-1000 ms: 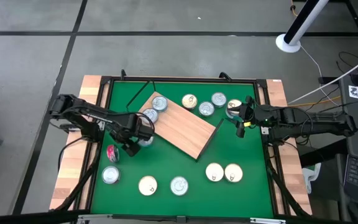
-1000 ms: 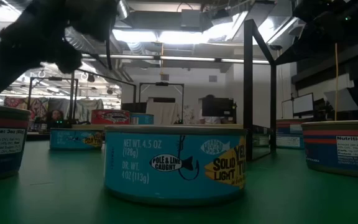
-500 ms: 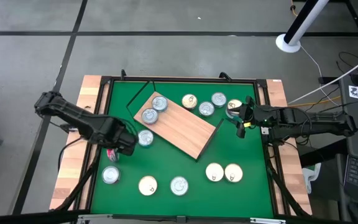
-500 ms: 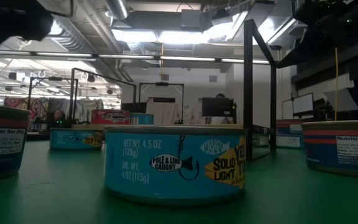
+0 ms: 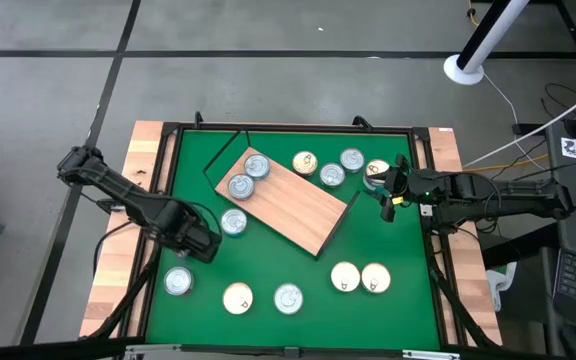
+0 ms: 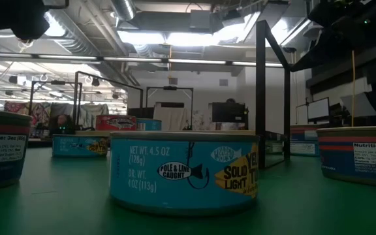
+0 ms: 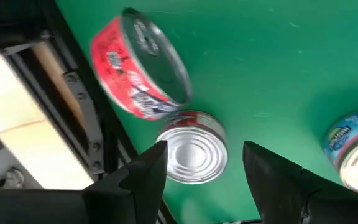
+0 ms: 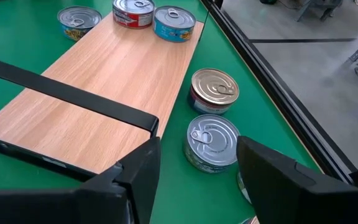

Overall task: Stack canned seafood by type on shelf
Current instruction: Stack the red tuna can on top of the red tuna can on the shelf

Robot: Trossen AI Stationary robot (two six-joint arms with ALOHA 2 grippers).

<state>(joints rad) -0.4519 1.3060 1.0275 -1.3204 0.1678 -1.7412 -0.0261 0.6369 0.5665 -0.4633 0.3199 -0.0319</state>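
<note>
Canned seafood tins lie scattered on the green mat. The shelf (image 5: 298, 205), a wood-grain board, lies slanted at mid-table with two tins (image 5: 248, 176) on its far left end. My left gripper (image 5: 196, 245) hangs open above the mat at the near left, pointing down. Below it a red-labelled tin (image 7: 138, 65) lies tipped on its side, and a silver-lidded tin (image 7: 192, 154) stands upright under the gap between the fingers. My right gripper (image 5: 388, 195) waits open by the shelf's right end, above a silver-lidded tin (image 8: 211, 142) and a gold-lidded tin (image 8: 215, 90).
More tins stand along the near edge (image 5: 288, 297), at the near right (image 5: 360, 277) and behind the shelf (image 5: 330, 166). One tin (image 5: 233, 222) sits beside the shelf's left edge. A dark frame (image 5: 173, 130) and pale wooden rails (image 5: 118, 280) border the mat. A blue tin (image 6: 185, 171) fills the low view.
My left gripper has gone from the tin beside the shelf's left edge toward the table's left and near edges. It rose a little and rolled about its own axis. It now hangs over the red tin. The tin by the shelf has come into view.
</note>
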